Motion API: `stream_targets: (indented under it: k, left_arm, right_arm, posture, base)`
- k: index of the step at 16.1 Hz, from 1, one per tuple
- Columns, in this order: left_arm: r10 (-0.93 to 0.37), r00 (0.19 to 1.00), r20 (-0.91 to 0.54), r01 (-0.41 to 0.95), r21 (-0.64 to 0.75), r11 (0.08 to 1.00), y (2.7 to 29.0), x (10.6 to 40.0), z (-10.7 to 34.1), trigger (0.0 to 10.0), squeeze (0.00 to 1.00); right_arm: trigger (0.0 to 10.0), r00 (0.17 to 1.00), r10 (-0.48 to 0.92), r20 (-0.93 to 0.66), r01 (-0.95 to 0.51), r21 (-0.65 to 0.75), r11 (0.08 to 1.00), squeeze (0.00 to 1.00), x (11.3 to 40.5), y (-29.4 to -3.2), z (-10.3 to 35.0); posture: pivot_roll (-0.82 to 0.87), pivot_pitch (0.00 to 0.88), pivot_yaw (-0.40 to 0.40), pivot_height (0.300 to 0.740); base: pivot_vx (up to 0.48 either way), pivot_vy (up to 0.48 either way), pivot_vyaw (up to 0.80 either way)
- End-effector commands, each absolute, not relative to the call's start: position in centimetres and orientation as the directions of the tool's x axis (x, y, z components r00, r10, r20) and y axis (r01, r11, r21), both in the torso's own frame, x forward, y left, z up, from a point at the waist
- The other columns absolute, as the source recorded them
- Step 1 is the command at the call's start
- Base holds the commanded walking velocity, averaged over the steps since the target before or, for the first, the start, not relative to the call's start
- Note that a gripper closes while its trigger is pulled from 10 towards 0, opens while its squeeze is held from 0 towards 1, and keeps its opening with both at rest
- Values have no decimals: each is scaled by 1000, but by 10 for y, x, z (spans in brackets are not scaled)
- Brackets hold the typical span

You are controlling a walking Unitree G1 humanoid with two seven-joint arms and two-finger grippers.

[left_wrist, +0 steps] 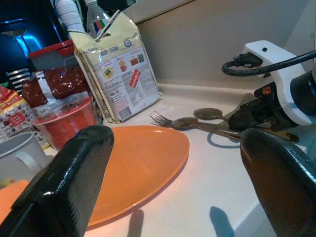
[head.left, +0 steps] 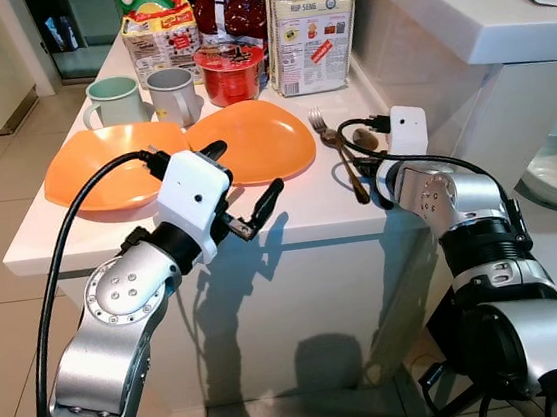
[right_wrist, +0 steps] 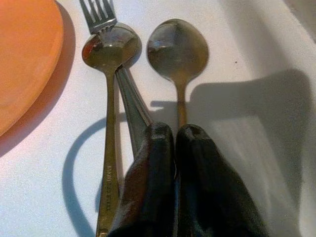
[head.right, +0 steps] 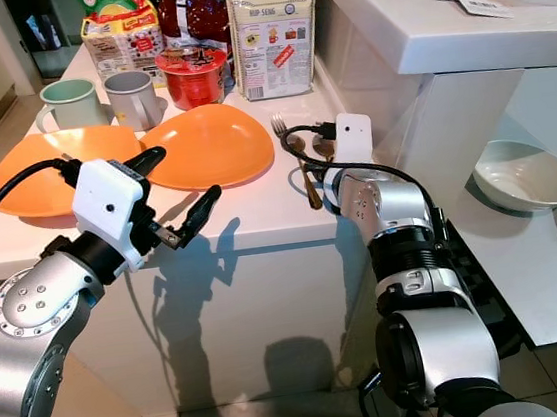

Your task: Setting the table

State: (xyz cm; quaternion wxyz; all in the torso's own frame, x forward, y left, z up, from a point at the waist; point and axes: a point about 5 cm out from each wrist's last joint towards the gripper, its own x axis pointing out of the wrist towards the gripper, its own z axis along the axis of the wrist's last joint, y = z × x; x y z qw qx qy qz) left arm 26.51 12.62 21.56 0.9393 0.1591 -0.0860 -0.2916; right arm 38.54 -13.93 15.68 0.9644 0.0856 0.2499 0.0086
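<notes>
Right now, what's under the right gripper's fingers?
The right gripper is shut low over the cutlery beside the orange plate. Two spoons and a fork run beneath its fingers. They cover the handles, so I cannot tell what they pinch.

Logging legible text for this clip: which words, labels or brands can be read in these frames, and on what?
"RIP SENS", roughly; the letters are small and uncertain: white paper bag at the back of the table.
Rest of that bag's print: too small to read.
Yellow and red box: print blurred, unreadable.
Stamped lettering on a spoon handle: too blurred to read.
</notes>
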Motion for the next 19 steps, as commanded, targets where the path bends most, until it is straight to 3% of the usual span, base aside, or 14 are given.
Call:
stream_targets:
  k: [1, 9, 14, 19]
  left_arm:
    - [-584, 808, 69, 527, 357, 771, 125, 267, 217, 10000, 0]
    - [-589, 806, 65, 533, 354, 768, 125, 265, 215, 10000, 0]
    - [-587, 806, 70, 529, 358, 769, 126, 265, 216, 10000, 0]
    - [-590, 805, 69, 531, 362, 766, 126, 265, 216, 10000, 0]
  right_arm:
    - [0, 822, 28, -569, 72, 153, 986, 0, 377, -147, 134]
    - [0, 894, -34, -446, 66, 57, 996, 0, 385, -146, 160]
    - [0, 953, 16, -304, -37, -66, 997, 0, 382, -121, 187]
    - [0, 966, 12, -258, -41, -108, 993, 0, 379, -116, 193]
  posture:
    - [55, 0, -12, 740]
    - [58, 0, -21, 740]
    - [62, 0, -23, 740]
    - [64, 0, -22, 740]
  base:
    - [0, 0, 0]
    - [0, 0, 0]
    - [0, 0, 0]
    - [0, 0, 0]
